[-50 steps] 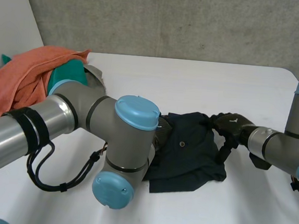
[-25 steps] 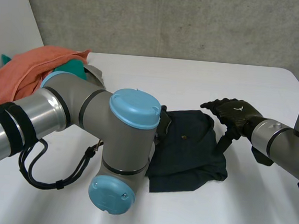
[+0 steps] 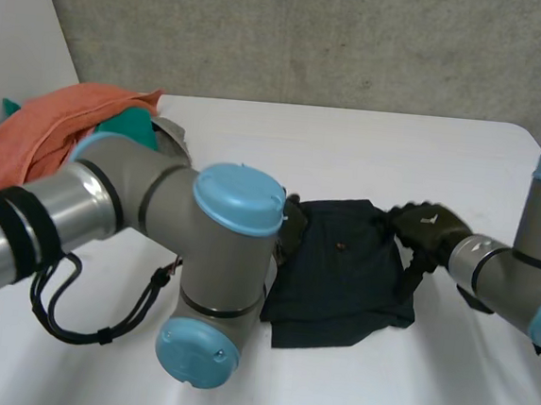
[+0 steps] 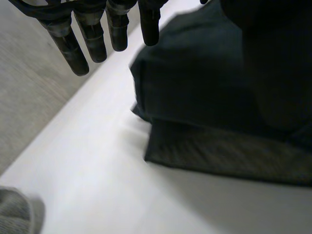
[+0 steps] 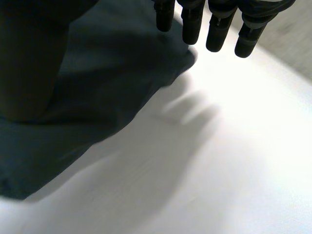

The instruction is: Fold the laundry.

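Note:
A dark navy garment (image 3: 345, 271) lies folded in the middle of the white table (image 3: 351, 148). My left hand (image 3: 292, 231) is at the garment's left edge, mostly hidden behind my left arm (image 3: 218, 255). In the left wrist view its straight fingers (image 4: 92, 34) hang open just off the garment (image 4: 204, 83), holding nothing. My right hand (image 3: 426, 230) is at the garment's right edge. In the right wrist view its fingers (image 5: 214, 24) are straight and open over a corner of the garment (image 5: 112, 73), casting shadows on the table.
A pile of orange cloth (image 3: 39, 140) with a teal piece (image 3: 126, 125) and a grey piece (image 3: 170, 135) lies at the table's far left. A concrete wall stands behind the table. Bare tabletop (image 3: 445, 379) lies in front of and behind the garment.
My right hand rose off the garment to the right, then came back down to its right edge. The garment now lies flatter. My left arm has shifted slightly.

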`<state>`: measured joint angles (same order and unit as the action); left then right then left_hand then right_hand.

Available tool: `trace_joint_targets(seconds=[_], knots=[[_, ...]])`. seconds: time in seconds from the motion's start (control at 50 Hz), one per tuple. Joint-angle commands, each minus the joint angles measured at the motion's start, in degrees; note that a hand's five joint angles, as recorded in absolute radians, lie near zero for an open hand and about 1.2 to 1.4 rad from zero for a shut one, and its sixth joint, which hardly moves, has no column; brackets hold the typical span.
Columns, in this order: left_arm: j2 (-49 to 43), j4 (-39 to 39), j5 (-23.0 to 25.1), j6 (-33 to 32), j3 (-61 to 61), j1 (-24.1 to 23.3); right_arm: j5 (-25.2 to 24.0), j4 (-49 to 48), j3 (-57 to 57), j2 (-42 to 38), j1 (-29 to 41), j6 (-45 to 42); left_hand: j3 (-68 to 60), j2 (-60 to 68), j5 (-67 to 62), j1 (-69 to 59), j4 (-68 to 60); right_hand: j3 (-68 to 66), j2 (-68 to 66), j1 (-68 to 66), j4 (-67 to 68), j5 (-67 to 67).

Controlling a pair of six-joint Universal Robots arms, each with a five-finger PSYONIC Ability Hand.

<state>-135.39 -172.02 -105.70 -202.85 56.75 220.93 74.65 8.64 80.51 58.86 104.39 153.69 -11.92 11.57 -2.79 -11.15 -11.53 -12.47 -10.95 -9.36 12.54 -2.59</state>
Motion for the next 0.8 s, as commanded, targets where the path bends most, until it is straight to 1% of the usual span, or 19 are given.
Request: trace_joint_targets(seconds=[0.02,0.08,0.1,0.16,0.24,0.28,0.4,0.46,0.56,0.68,0.78,0.8], knots=[[7.67,0.02,0.40,0.79,2.13,-0.24,0.50,-8.53,5.87,10.91,-1.46,14.14,-0.15,0.50,0.72,-0.92,-0.54,2.47,0.95,-0.64,-2.54,2.59],[12.50,-0.24,0.58,1.40,5.73,-0.24,0.59,-10.13,8.60,13.38,-4.62,19.09,0.02,0.33,0.89,-0.75,-0.37,2.47,0.95,-0.64,-2.54,2.59],[13.73,-0.42,0.67,1.58,6.79,-0.15,0.50,-10.31,10.44,14.70,-7.15,21.36,0.02,0.33,0.90,-0.75,-0.37,2.47,0.95,-0.64,-2.54,2.59],[17.87,-0.94,1.11,2.55,10.83,-0.15,-0.64,-9.79,14.57,16.64,-11.03,24.01,0.19,0.16,1.06,-0.58,-0.20,2.47,0.95,-0.64,-2.54,2.59],[20.77,-2.26,3.12,4.13,15.93,0.29,-2.92,-9.43,19.93,16.64,-13.07,24.20,0.19,0.16,1.06,-0.58,-0.20,2.47,0.95,-0.64,-2.54,2.59],[22.00,-3.31,5.06,5.62,19.01,0.55,-3.98,-9.43,21.79,16.55,-13.07,24.20,0.19,0.16,1.06,-0.58,-0.20,2.47,0.95,-0.64,-2.54,2.59],[23.59,-6.57,8.93,8.35,24.02,0.73,-6.61,-10.66,25.57,15.07,-12.11,25.25,-0.32,0.67,0.56,-1.09,-0.71,2.47,0.95,-0.64,-2.54,2.59],[24.11,-7.54,10.33,8.70,25.34,0.73,-7.41,-12.32,25.58,12.61,-9.22,27.18,-0.32,0.67,0.56,-1.09,-0.71,2.47,0.95,-0.64,-2.54,2.59],[24.38,-7.80,10.60,8.79,25.70,0.73,-7.41,-15.40,25.40,10.41,-5.43,28.86,-0.48,0.83,0.39,-1.25,-0.87,2.47,0.95,-0.64,-2.54,2.59],[24.47,-7.80,10.60,8.96,25.96,1.34,-6.88,-18.13,24.17,7.59,-2.79,29.12,-0.65,1.00,0.22,-1.42,-1.04,2.47,0.95,-0.64,-2.54,2.59],[24.64,-7.89,10.60,9.05,26.31,2.40,-5.48,-19.01,21.62,4.96,-0.06,29.30,-0.82,1.17,0.05,-1.59,-1.21,2.47,0.95,-0.64,-2.54,2.59],[24.64,-7.89,10.60,9.05,26.40,2.57,-5.04,-19.27,21.27,4.60,0.11,29.30,-0.82,1.17,0.05,-1.59,-1.21,-0.60,-2.13,-3.71,0.53,-0.48]])
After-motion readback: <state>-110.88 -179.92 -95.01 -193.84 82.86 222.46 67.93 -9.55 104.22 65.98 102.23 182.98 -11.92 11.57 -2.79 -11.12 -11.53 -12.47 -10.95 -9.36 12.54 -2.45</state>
